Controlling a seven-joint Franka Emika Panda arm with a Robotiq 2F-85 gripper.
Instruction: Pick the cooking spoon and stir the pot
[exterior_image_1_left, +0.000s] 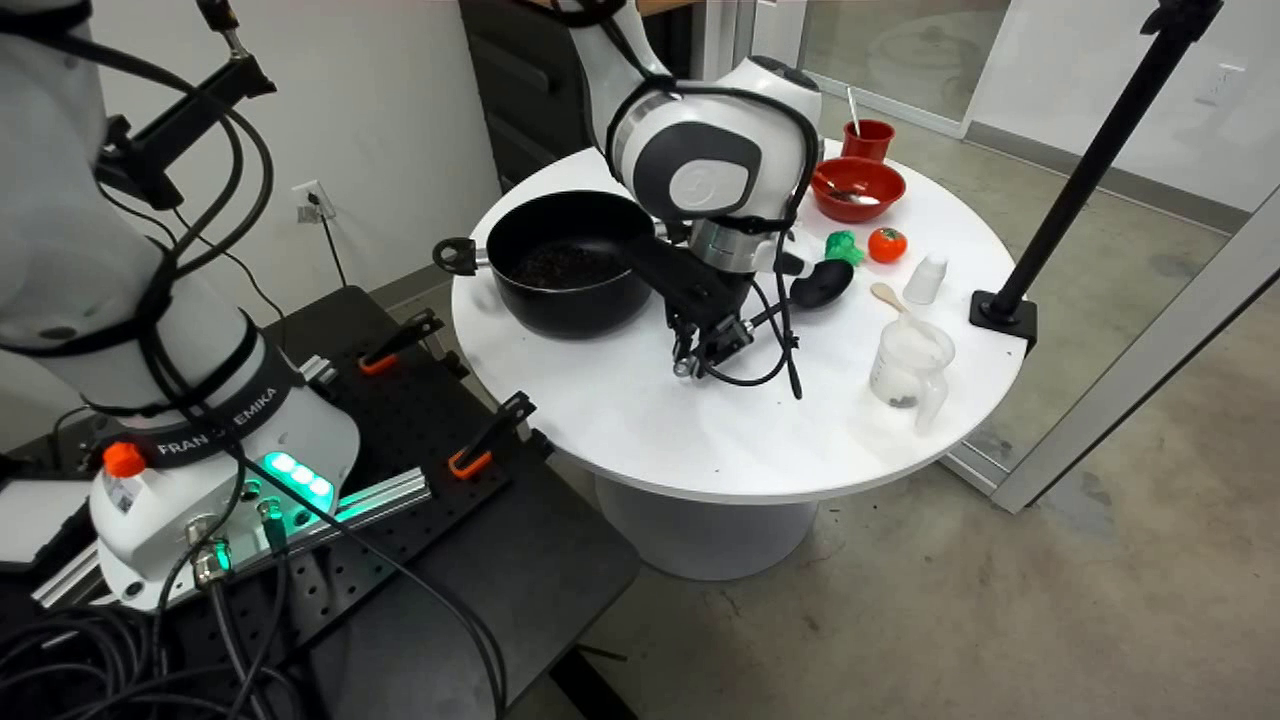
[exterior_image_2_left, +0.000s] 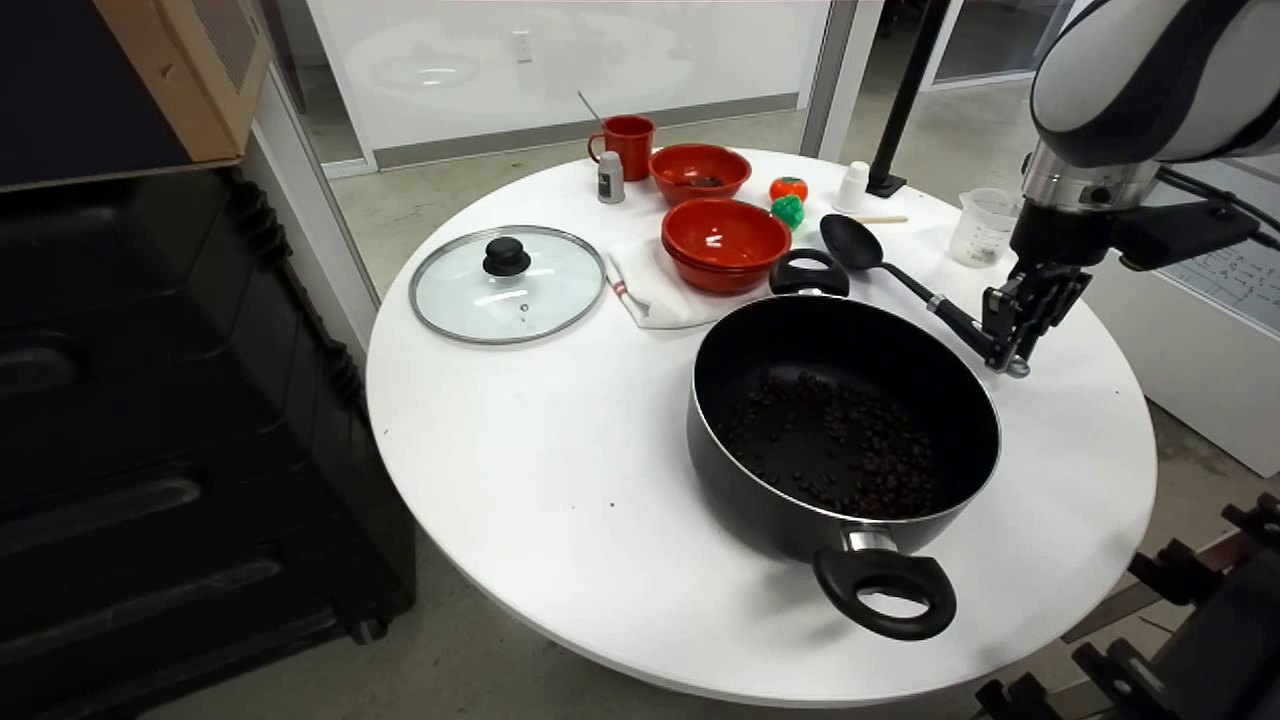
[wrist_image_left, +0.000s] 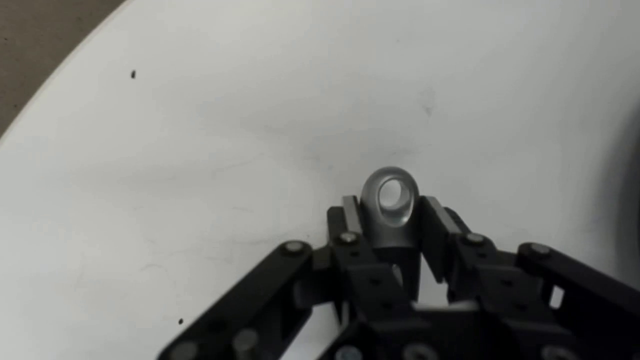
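The cooking spoon is black, with an oval head and a long handle with a metal ring at its end; it shows in both exterior views (exterior_image_1_left: 822, 284) (exterior_image_2_left: 912, 287) and lies at or just above the white table. My gripper (exterior_image_1_left: 703, 357) (exterior_image_2_left: 1008, 350) has its fingers against both sides of the handle end. In the wrist view, the spoon's metal ring (wrist_image_left: 390, 232) sits between the gripper's fingertips (wrist_image_left: 390, 205). The head points away from the gripper. The wide black pot (exterior_image_1_left: 575, 312) (exterior_image_2_left: 750, 510) stands beside the gripper, with small dark beans inside. Its edge shows in the wrist view (wrist_image_left: 631, 210).
Red bowls (exterior_image_2_left: 727, 240), a tomato (exterior_image_2_left: 789, 189) and a green vegetable (exterior_image_2_left: 788, 211) stand past the spoon head. A measuring cup (exterior_image_1_left: 910, 362) (exterior_image_2_left: 985, 228) is near the table edge. A glass lid (exterior_image_2_left: 470, 290) lies beyond the pot. The pot's handle (exterior_image_2_left: 808, 272) is close to the spoon head.
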